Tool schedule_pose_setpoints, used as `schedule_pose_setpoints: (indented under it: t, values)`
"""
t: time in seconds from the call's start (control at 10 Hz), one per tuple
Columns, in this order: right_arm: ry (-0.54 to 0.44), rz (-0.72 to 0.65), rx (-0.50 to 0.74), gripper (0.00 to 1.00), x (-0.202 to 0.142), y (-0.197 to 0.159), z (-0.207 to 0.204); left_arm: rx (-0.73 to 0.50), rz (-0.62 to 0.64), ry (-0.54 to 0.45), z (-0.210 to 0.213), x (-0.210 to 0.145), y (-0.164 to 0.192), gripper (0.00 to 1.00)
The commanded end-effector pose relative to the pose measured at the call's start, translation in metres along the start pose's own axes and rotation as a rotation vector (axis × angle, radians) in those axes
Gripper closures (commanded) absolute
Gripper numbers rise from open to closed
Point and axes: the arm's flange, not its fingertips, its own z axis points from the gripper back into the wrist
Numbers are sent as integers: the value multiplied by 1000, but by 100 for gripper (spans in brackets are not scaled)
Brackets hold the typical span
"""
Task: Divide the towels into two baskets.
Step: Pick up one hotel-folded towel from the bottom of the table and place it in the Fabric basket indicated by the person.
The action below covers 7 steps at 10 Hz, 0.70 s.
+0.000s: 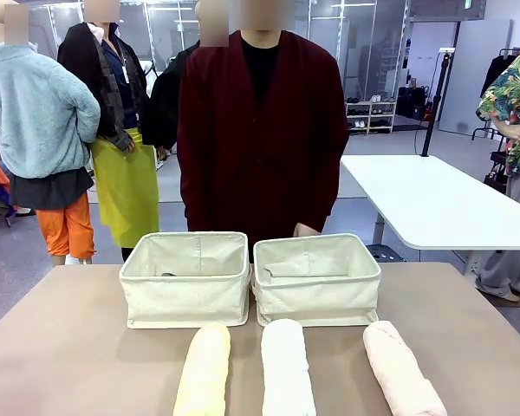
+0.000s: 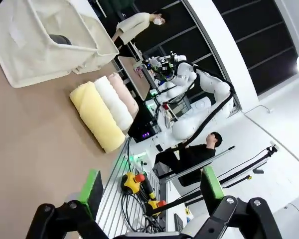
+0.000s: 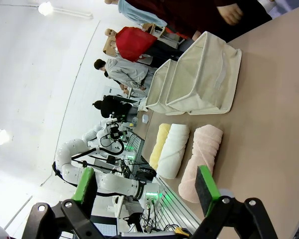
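— Towels (image 1: 288, 347) first: where do they lie?

— Three rolls sit in a row on the near side of the worktop (image 1: 61, 347), just in front of the two baskets: yellow roll (image 1: 204, 373), white roll (image 1: 288, 381), pink roll (image 1: 401, 373). A dark shape (image 1: 167, 274) shows low inside the left basket (image 1: 186, 299). I take it for the grey towel, though little of it shows.

— And the right basket (image 1: 316, 299)?

— It looks empty from here. The person's hand (image 1: 306, 230) shows just behind its far rim.

— The claws?

— The left claw (image 2: 152, 191) and right claw (image 3: 145, 189) both hang released, jaws wide, with nothing between the green pads. Both are well back from the rolls.

— So which step is in hand?

— An early one, I judge: one towel in, three to go. An even split wants two per basket. The pink roll lies farthest to the right, so the right arm could come down across its middle, straddle it, clench, and lift it over the soft rim.

— Any print?

— None readable. The baskets are plain canvas.
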Motion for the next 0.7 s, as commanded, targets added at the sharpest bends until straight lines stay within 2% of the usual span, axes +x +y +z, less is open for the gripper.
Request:
schedule_pose_setpoints:
  t: [0.0,0.6]
  values:
    - [-3,0,5,0,0,5,0,8,-22,44,-3,8,-12,0]
    - [-3,0,5,0,0,5,0,8,-22,44,-3,8,-12,0]
